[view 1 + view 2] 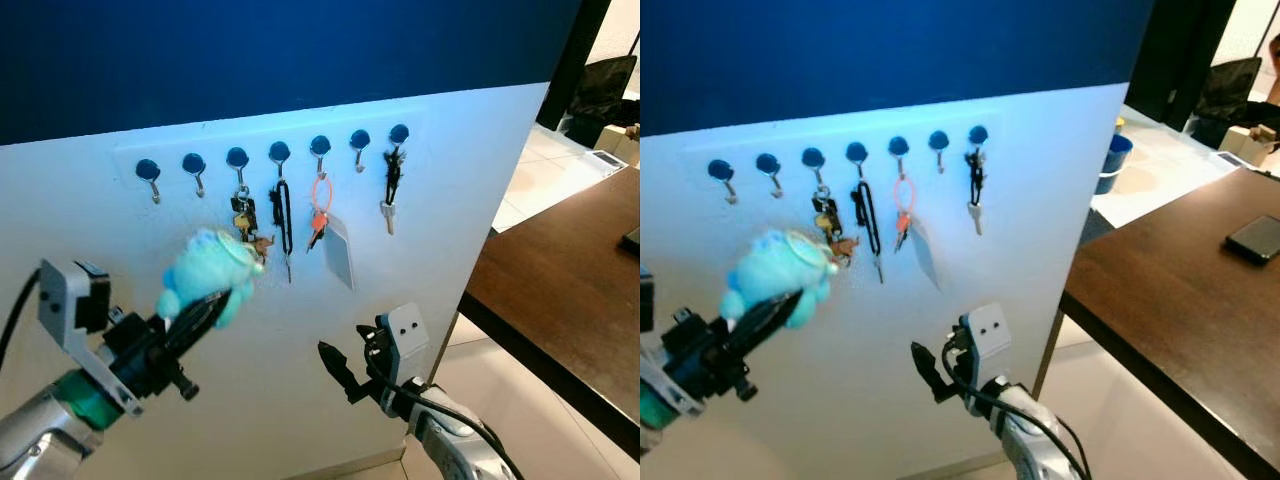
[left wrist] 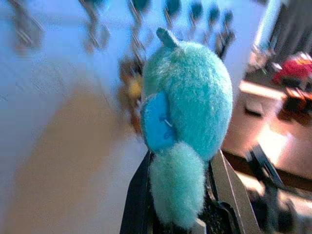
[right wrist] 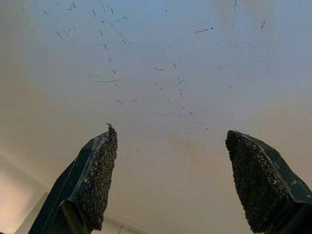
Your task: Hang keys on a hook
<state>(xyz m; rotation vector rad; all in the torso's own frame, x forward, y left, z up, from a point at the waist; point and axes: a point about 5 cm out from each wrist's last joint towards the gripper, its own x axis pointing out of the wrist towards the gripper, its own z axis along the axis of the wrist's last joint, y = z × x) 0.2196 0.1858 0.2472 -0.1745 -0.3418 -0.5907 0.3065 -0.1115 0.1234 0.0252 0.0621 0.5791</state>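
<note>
Wall [image 1: 440, 200]: white panel under a dark blue band, facing the robot; its right edge ends beside the table.
Table [image 1: 570, 300]: dark brown wood, at the right; a dark flat device [image 1: 1258, 238] lies on it.
Hook row [image 1: 279, 153]: seven blue-capped hooks run left to right across the wall. The two leftmost and the sixth are bare; the third, fourth, fifth and seventh carry hanging items.
Left gripper [image 1: 205, 305]: raised at the left, near the wall, clenched on the plush keychain.
Plush keychain [image 1: 212, 272]: fluffy turquoise toy with a blue patch, pinched between the black fingers [image 2: 139, 195], below and left of the third hook, just beside the keys [image 1: 244, 215] hanging there.
Right gripper [image 1: 335, 365]: lower, centre-right, pointing at the bare wall, fingers [image 3: 95, 180] spread with nothing between them.
</note>
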